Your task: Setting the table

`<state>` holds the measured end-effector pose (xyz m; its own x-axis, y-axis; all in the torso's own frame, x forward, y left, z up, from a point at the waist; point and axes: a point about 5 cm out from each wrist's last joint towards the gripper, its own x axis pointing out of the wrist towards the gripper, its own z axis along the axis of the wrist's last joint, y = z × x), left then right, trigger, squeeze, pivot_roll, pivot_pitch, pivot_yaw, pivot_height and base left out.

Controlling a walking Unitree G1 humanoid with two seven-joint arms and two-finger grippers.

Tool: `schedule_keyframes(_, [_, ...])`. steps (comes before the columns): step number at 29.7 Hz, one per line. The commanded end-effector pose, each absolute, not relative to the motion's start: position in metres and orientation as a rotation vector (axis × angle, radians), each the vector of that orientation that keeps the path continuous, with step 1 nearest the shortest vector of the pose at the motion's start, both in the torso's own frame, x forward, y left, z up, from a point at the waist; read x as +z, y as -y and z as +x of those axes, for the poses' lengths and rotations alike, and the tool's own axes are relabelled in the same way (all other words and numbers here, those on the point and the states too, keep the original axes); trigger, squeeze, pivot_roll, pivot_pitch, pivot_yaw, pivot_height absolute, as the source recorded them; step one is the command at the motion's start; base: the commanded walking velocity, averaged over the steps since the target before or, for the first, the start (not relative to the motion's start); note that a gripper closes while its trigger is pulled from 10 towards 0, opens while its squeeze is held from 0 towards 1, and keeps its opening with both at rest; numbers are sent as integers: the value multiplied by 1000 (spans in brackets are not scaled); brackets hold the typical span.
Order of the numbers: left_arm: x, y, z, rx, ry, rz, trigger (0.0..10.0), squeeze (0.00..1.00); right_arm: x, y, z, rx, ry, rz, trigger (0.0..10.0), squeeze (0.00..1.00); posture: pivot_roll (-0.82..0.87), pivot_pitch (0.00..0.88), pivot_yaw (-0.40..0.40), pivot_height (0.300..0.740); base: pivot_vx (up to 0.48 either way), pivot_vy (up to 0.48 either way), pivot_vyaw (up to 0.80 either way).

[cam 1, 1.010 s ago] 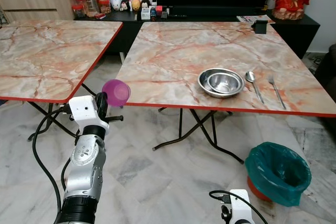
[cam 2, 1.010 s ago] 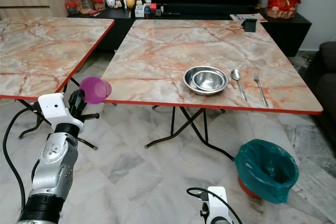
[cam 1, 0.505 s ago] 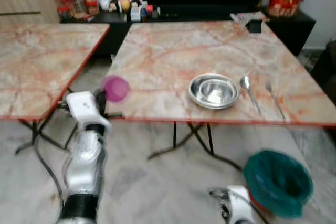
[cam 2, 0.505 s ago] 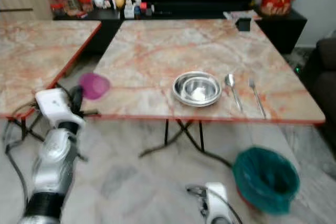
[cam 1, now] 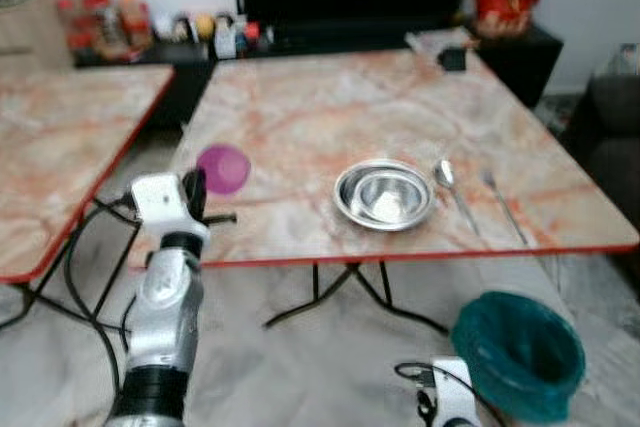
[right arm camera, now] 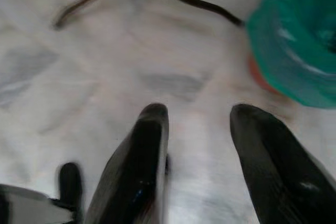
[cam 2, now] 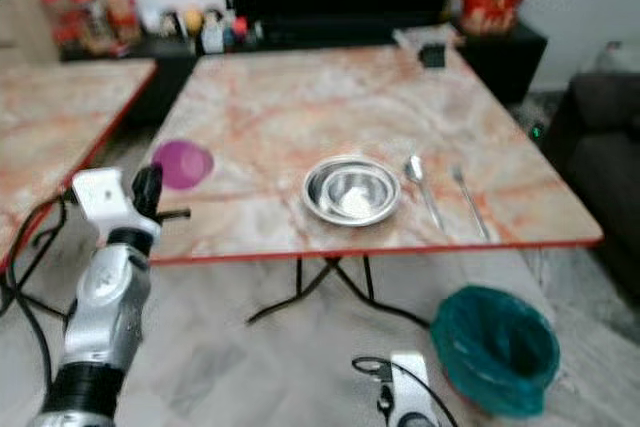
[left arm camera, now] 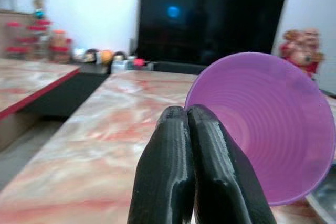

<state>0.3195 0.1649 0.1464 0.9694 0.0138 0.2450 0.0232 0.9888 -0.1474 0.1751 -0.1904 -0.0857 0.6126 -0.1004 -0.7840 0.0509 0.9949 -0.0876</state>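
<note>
Purple cup sits left of centre in the left eye view, held on its side by the left gripper, with its open mouth turned toward the camera on that wrist. In the left wrist view the two black fingers press together on the cup's rim, the ribbed inside of the cup showing just beside them. The cup hangs over the near left part of the marble-patterned table, close to its red front edge.

Right of centre on that table stand two nested steel bowls, the smaller inside the larger. Just to their right lies a spoon, bowl end toward the far side, and beside it, a little further right, a fork; the two pieces of cutlery lie roughly parallel and apart. A small dark box rests near the table's far edge.

A second table of the same pattern fills the left of the frame. In the lower right stands a bin with a green bag on the pale marble floor.

The right gripper hangs low over that floor, its fingers spread with a clear gap between them and nothing held; the green bag shows at the upper right of the right wrist view. The head views are slightly blurred.
</note>
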Motion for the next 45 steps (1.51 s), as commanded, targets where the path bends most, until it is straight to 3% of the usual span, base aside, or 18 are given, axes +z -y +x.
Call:
schedule_keyframes(1, [152,-178,320,27,266,-127,10000,0,-83,181,182,-77,-883,-39,10000,0,36,0,25,727,360,0,0])
schedule_keyframes(21, [152,-177,321,21,260,-125,10000,0,-83,183,182,-100,-877,-45,10000,0,33,16,34,727,360,0,0])
schedule_keyframes(31, [149,-172,322,-25,228,-132,10000,0,-85,187,176,-118,-894,-59,10000,0,27,1,41,727,0,0,0])
schedule_keyframes(45, [143,-143,327,-248,111,-99,10000,0,-86,191,173,-118,-903,-72,10000,0,24,0,40,727,0,0,0])
